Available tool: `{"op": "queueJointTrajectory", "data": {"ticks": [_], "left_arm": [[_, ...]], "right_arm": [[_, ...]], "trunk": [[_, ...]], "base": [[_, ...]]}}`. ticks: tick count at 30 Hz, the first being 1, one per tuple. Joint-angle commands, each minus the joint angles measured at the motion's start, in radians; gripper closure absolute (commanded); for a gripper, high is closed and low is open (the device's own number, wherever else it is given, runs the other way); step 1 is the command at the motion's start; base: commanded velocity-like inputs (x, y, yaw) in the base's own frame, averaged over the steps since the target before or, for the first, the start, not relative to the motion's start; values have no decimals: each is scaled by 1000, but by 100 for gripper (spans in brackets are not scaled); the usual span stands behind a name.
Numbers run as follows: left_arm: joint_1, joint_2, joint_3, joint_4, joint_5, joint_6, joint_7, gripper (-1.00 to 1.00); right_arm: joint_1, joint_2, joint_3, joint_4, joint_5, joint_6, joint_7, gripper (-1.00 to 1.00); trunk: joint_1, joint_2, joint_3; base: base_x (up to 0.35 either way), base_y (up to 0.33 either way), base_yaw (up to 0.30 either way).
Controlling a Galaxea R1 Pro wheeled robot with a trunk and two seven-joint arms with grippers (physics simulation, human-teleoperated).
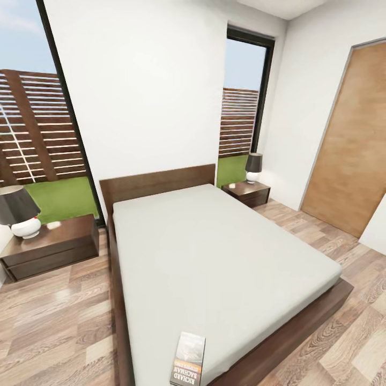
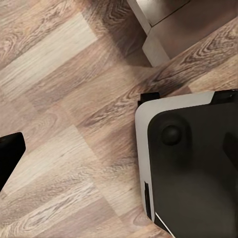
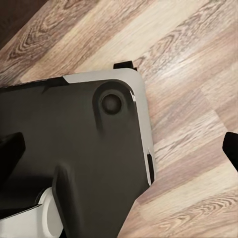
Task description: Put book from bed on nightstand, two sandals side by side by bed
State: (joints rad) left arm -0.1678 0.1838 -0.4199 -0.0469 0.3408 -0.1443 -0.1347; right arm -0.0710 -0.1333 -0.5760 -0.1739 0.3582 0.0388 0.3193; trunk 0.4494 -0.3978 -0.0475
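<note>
Near the foot corner of the large low bed (image 1: pixel 225 257) — dark brown wooden frame, plain pale grey mattress — lies the small thin paperback book (image 1: pixel 188 358), grey-covered with an orange band, flat on the mattress and close to its edge. No blue sandals can be seen from the head view. Two low dark brown glossy nightstands flank the headboard: the left nightstand (image 1: pixel 53 249) just beside the bed's near-left side, the right nightstand (image 1: pixel 247 192) by the far window, each carrying a dark-shaded lamp on a white base (image 1: pixel 20 212).

Both arms look stowed, their wrist cameras aimed down at the light brown wood-plank floor (image 2: pixel 59 99) and the robot's dark, white-trimmed base (image 2: pixel 193 163). Dark finger tips of the left gripper (image 2: pixel 119 148) sit at opposite borders of its picture, so its jaws stand wide with nothing between them; the right gripper (image 3: pixel 119 144) reads the same — spread and empty.

The step in hand appears to be the approach to the book. It would go best with the base drawn up square to the foot corner, so the book falls within easy reach. Being thin and flat on soft mattress, the book offers little to pinch from above; grasping it across the edge nearest the bed's border seems safer. The left nightstand looks the nearer drop-off, with bare top beside its lamp.
</note>
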Motion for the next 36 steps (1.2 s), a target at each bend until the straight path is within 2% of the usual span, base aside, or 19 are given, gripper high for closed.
{"op": "queueJointTrajectory", "data": {"ticks": [1,15,23,36], "left_arm": [[-1,0,-8,1,10,-3,-4,-100],[-1,-7,-8,1,10,-4,-3,-100],[-1,-11,-8,1,10,-4,-3,-100],[-1,-12,-8,1,10,-3,-3,-100]], "right_arm": [[-1,0,-9,-2,8,4,6,-100],[0,1,-19,2,2,4,6,-100],[-1,17,-11,3,9,4,6,-100],[0,20,-10,3,6,4,6,-100]], "trunk": [[1,-2,-2],[1,-2,-2],[1,-2,-2],[1,-2,-2]], "base": [[0,0,-1],[0,0,0],[0,0,-5],[0,0,-25]]}}
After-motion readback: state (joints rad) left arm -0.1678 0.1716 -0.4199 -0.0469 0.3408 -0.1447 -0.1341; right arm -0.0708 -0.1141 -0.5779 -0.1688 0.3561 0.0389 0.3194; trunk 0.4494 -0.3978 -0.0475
